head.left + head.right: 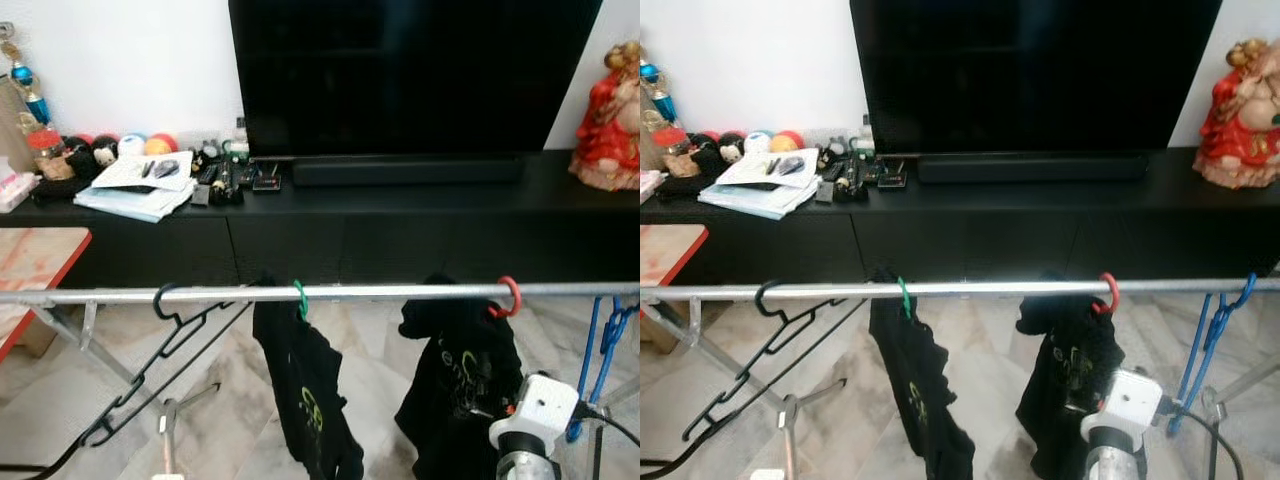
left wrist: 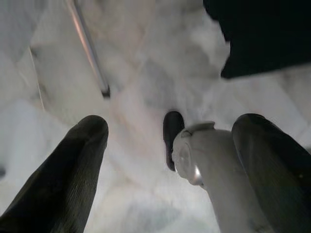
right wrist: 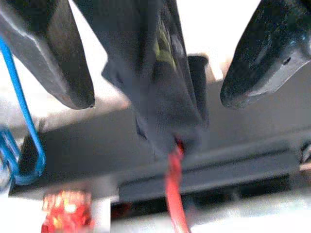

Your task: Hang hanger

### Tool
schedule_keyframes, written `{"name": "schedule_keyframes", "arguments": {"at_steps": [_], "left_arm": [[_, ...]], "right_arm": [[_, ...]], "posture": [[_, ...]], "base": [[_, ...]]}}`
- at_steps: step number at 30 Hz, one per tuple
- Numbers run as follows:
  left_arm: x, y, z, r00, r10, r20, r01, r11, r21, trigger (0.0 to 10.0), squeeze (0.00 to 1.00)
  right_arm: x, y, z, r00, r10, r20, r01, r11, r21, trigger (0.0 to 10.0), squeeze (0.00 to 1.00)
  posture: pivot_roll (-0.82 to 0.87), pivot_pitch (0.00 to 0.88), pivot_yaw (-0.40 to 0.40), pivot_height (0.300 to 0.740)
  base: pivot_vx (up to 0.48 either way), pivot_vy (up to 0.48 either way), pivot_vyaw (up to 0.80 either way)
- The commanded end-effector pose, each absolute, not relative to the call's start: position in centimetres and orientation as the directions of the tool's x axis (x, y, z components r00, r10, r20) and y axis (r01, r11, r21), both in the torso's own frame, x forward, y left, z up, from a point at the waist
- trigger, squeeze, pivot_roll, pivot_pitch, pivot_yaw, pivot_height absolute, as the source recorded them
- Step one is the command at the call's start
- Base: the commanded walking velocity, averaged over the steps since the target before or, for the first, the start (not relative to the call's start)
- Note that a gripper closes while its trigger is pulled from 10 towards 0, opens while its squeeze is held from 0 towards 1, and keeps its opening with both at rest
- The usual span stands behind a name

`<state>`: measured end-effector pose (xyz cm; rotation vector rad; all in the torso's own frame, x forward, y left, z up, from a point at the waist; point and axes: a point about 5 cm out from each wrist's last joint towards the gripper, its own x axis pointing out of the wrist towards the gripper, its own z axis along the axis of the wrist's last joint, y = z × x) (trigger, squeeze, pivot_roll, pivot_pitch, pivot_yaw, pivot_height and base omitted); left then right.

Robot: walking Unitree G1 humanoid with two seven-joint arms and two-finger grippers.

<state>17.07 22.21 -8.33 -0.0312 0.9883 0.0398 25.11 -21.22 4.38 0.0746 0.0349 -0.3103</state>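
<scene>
A silver clothes rail runs across in front of me. An empty black hanger hangs from it on the left. A green hanger and a red hanger each carry a black shirt. My right arm rises below the red hanger's shirt. In the right wrist view my right gripper is open, with that black shirt between its fingers and the red hanger's hook beyond their tips. My left gripper hangs open over the marble floor.
Blue hangers hang at the rail's right end. Behind the rail a long black TV cabinet holds a large TV, papers, small items and a red figurine. A red-edged table stands on the left.
</scene>
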Motion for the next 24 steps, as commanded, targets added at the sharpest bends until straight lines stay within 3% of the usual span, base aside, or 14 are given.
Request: {"name": "schedule_keyframes", "arguments": {"at_steps": [1, 11, 16, 24], "left_arm": [[16.6, 22.9, -8.4, 0.535, 0.04, -0.844, -0.052, 0.999, 0.014, 10.0, 0.0], [16.6, 22.4, -8.5, 0.533, 0.034, -0.846, -0.05, 0.999, 0.009, 10.0, 0.0], [16.5, 22.1, -8.6, 0.53, 0.029, -0.848, -0.046, 0.999, 0.005, 10.0, 0.0], [16.1, 21.9, -8.8, 0.523, 0.025, -0.852, -0.045, 0.999, 0.002, 10.0, 0.0]], "right_arm": [[25.7, -20.2, 5.2, 0.957, -0.288, -0.019, 0.289, 0.954, 0.083, 10.0, 0.0], [25.9, -21.3, 5.9, 0.942, -0.337, -0.005, 0.336, 0.939, 0.075, 10.0, 0.0], [26.9, -23.2, 7.0, 0.924, -0.383, -0.016, 0.383, 0.922, 0.055, 10.0, 0.0], [29.2, -25.8, 6.2, 0.884, -0.382, -0.269, 0.39, 0.92, -0.025, 10.0, 0.0]], "posture": [[0.01, 0.032, 0.005, 0.74], [0.01, 0.035, 0.005, 0.74], [0.01, 0.035, 0.002, 0.74], [0.0, 0.041, 0.01, 0.74]], "base": [[0.0, 0.0, 0.0], [0.0, 0.0, 0.0], [0.0, 0.0, 0.0], [0.0, 0.0, 0.0]]}}
